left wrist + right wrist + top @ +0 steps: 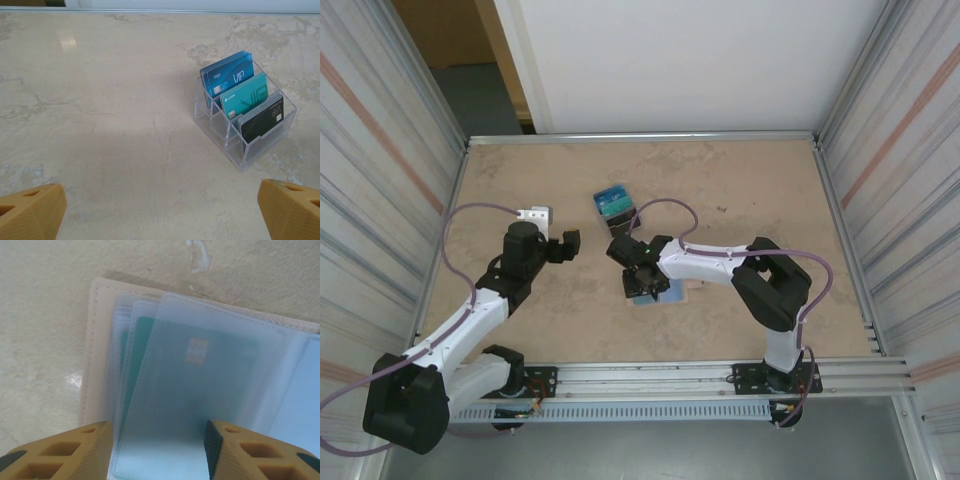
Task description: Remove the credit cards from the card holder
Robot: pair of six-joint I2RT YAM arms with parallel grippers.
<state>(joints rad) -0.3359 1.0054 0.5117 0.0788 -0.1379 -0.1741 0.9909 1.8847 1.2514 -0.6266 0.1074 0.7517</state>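
Note:
The card holder (682,291) lies open on the table in front of the right arm, its beige rim (92,340) framing pale blue, clear sleeves. A teal credit card (200,375) with a gold chip sits inside the top sleeve, and another teal card (142,340) shows in a sleeve beneath. My right gripper (158,450) hovers right over the top sleeve's near end, jaws half closed and open, one finger (75,452) at the sleeve's left edge, the other over it. My left gripper (570,243) stands wide open above bare table (162,210), holding nothing.
A clear three-slot tray (235,150) stands upright on the table beyond the left gripper, holding blue, teal and dark cards; from above the tray (613,203) sits at mid-table. The white bracket on my left wrist is left of it. Metal walls flank the table.

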